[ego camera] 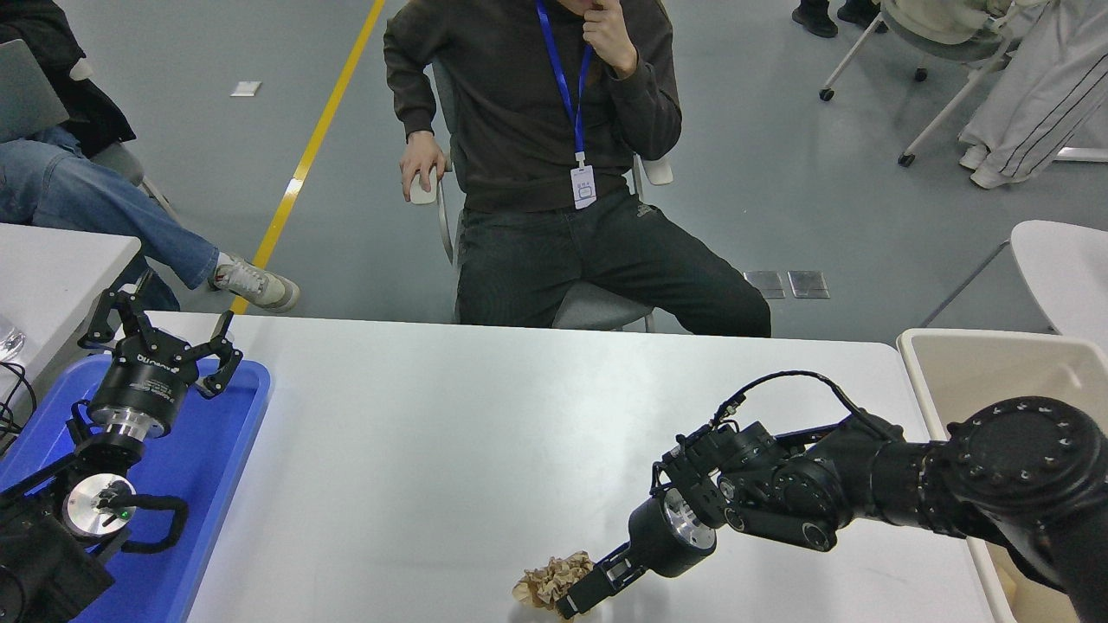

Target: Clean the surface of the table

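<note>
I am working my right pincer (578,599) at the near edge of the wide matte white counter (485,433), which is spreading from the blue plastic tray (216,450) on the left to the beige plastic bin (952,363) on the right. The pincer is clenching on a crumpled wad of brown paper (550,578) that is lying on the counter, a little right of the middle and right at the near rim; the fingers are biting into the wad's right side. My left pincer (160,342) is resting parked above the blue tray at the far left, its fingers spread and holding nothing.

I am judging this to be the grasping step: the wad is the only litter I am seeing on the counter, and it is not yet lifted. The next move is calling for a firm hold, then a lift straight up and a swing to the right toward the beige bin, keeping the loose paper from slipping out or dragging off the near edge. A person (554,173) is sitting on the far side, well apart from my reach.
</note>
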You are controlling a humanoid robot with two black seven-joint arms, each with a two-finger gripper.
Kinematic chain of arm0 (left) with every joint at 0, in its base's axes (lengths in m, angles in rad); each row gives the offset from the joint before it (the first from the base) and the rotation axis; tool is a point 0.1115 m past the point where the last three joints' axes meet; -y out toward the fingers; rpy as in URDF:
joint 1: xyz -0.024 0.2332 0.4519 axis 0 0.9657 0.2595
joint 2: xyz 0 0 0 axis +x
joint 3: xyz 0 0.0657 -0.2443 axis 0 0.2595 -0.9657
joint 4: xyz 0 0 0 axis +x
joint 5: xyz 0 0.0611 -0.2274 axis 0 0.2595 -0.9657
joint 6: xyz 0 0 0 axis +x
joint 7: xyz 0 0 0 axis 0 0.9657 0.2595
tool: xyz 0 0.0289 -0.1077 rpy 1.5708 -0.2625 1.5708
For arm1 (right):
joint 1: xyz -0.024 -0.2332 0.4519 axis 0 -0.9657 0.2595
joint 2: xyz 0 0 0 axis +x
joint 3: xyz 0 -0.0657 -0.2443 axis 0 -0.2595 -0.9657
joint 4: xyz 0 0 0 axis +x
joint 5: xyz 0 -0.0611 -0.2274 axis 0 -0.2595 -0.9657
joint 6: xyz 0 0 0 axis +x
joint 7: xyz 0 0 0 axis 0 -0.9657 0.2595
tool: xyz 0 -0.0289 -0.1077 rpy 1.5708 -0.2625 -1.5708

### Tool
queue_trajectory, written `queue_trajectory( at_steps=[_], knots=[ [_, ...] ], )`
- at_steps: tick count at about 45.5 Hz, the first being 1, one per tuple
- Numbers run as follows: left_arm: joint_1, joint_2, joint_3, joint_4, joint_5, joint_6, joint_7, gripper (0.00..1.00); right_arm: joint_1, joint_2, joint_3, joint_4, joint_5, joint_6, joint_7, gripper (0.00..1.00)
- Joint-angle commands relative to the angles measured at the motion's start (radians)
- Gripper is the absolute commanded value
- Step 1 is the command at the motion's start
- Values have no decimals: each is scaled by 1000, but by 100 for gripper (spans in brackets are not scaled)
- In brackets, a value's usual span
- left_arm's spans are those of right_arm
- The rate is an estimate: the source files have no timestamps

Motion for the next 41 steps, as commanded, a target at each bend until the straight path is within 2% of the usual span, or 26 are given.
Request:
queue_trajectory(
  at_steps=[1,9,11,15,17,21,22,41],
  knots=[
    [0,0,0,-1,0,0,-1,100,-15,0,-3,-12,-1,-62,21,60],
    [0,0,0,-1,0,0,1,100,-17,0,-4,-26,0,-74,22,60],
    [0,0,0,-1,0,0,1,100,-17,0,-6,-26,0,-74,22,56],
    [0,0,0,1,0,0,1,100,-15,0,-14,-28,0,-74,22,32],
    [0,0,0,-1,0,0,-1,100,-15,0,-15,-29,0,-74,25,26],
    [0,0,0,1,0,0,-1,100,-15,0,-14,-42,0,-74,48,2],
    [0,0,0,-1,0,0,1,100,-15,0,-15,-49,0,-74,53,0],
    [0,0,0,1,0,0,1,100,-18,0,-14,-126,9,-160,98,0]
  ],
)
